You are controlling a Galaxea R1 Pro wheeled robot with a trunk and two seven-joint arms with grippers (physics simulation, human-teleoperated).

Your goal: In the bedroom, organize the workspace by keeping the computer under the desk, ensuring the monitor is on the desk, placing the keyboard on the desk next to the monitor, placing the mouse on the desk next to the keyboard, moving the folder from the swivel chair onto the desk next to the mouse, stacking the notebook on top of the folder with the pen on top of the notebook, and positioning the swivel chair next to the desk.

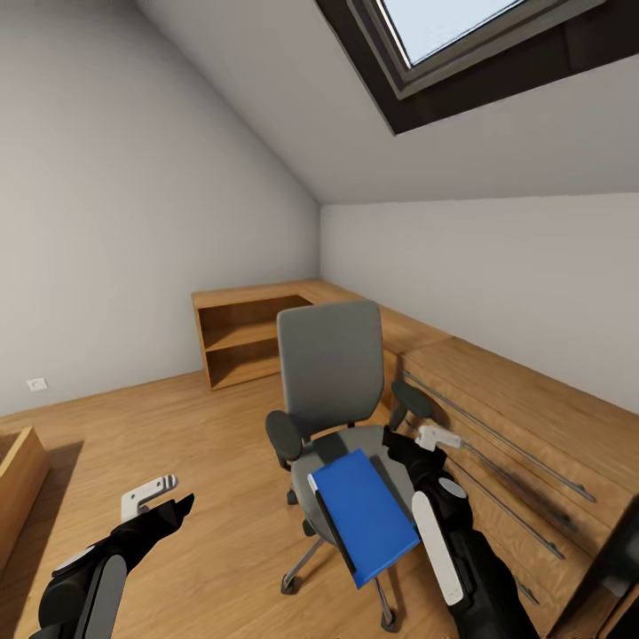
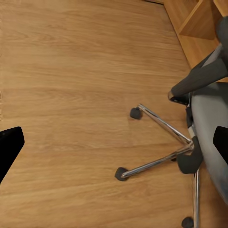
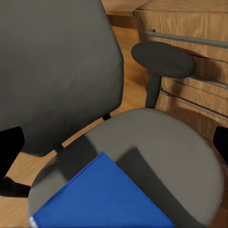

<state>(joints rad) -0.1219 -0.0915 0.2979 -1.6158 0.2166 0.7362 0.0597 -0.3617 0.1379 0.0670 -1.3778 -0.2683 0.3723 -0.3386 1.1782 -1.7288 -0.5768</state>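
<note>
While the folder (image 1: pixel 366 515) lies flat on the seat of the swivel chair (image 1: pixel 330 373), the move ahead turns on how it sits relative to the right claw (image 1: pixel 424 444). In the head view that claw hangs just beside the chair's far armrest, above the seat's right edge, and the folder lies below it and toward the robot. The folder's long axis runs roughly from the seat's middle out over the front edge, where its near end overhangs the seat. The right wrist view looks down on the same blue sheet (image 3: pixel 102 199) and the grey seat beyond it; dark fingertips (image 3: pixel 10 147) stand wide apart at the two sides of that picture with nothing between them, so the right claw is released. The left claw (image 1: pixel 160 501) hovers over bare wood floor (image 1: pixel 177 426), well apart from the chair, its fingers likewise spread and empty; its wrist view looks down on the chrome base (image 2: pixel 161 147) and casters. By my judgement the right arm is clearly the nearer one for the pick, and the overhanging end offers the easiest edge to pinch. Around it is an attic room: sloped grey ceiling, a dark-framed skylight (image 1: pixel 461 53), and low light-wood shelving (image 1: pixel 253 333) along the walls.
</note>
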